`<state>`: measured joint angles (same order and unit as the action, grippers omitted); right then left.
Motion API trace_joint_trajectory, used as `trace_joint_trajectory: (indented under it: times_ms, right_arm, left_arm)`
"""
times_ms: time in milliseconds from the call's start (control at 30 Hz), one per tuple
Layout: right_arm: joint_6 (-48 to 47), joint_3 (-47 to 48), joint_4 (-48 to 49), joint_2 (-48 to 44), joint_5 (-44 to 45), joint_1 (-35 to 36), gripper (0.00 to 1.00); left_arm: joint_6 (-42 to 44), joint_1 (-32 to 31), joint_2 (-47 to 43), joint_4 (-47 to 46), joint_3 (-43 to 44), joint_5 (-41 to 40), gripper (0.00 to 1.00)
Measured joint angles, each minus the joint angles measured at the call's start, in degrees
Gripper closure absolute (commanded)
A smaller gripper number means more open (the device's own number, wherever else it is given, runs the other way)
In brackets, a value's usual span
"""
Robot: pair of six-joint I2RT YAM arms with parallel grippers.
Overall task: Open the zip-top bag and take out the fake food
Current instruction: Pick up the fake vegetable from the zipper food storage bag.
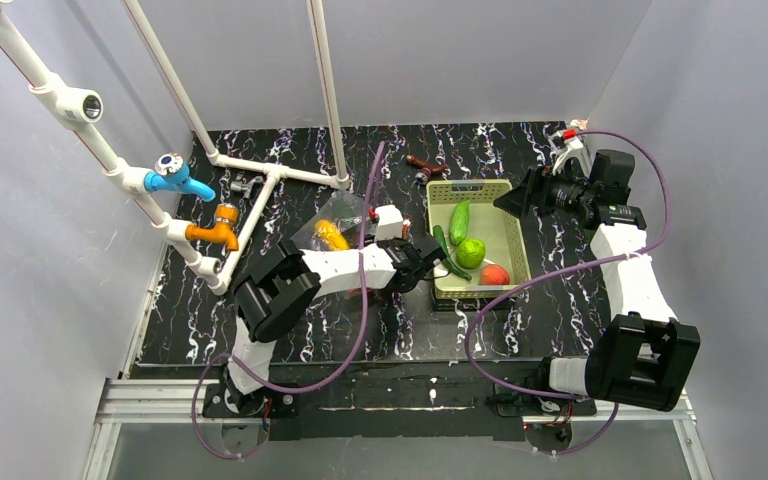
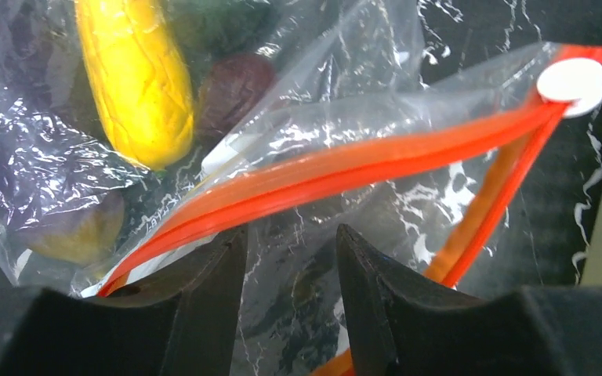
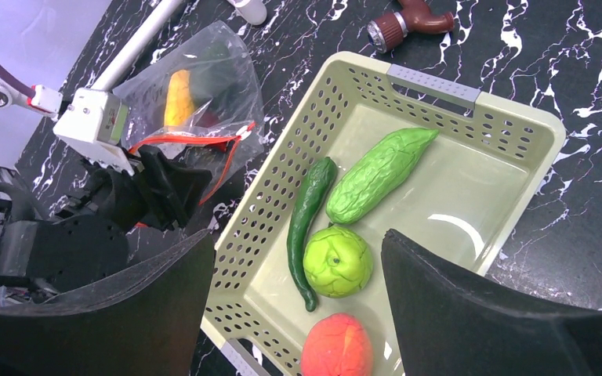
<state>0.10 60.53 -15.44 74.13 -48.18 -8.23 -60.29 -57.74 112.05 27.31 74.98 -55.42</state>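
Note:
The zip-top bag (image 2: 345,102) lies crumpled on the black table, its red-orange zipper strip (image 2: 360,168) parted into a loop. Inside it are a yellow piece (image 2: 137,86), a purple piece (image 2: 231,90) and an olive piece (image 2: 74,235). My left gripper (image 2: 291,231) sits at the bag's mouth, jaws half apart, with clear film and a dim dark shape between them; a grip does not show. My right gripper (image 3: 296,235) hangs open and empty over the basket (image 3: 439,78), which holds a bumpy cucumber (image 3: 380,174), a dark green pepper (image 3: 306,211), a round green fruit (image 3: 337,261) and a tomato (image 3: 337,348).
A brown tap-like object (image 3: 404,19) lies behind the basket. The white pipe frame (image 1: 260,175) with a blue tap (image 1: 180,180) and an orange tap (image 1: 215,230) stands left of the bag (image 1: 335,215). Grey walls close in three sides.

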Motion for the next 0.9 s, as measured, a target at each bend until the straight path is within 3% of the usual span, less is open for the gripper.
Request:
trace_joint_trajectory:
  times_ms: [267, 500, 900]
  right_arm:
    - [-0.09, 0.00, -0.02, 0.00, 1.33, 0.02, 0.16]
    - [-0.11, 0.00, 0.02, 0.20, -0.22, -0.02, 0.16]
    - [-0.11, 0.00, 0.00, 0.20, -1.16, -0.02, 0.16]
  left_arm:
    - [-4.44, 3.96, 0.48, 1.22, 0.00, -1.49, 0.41]
    - [-5.05, 7.17, 0.42, 0.15, -1.51, -2.62, 0.39]
    - [11.54, 11.17, -4.31, -17.55, -13.55, 0.39, 0.33]
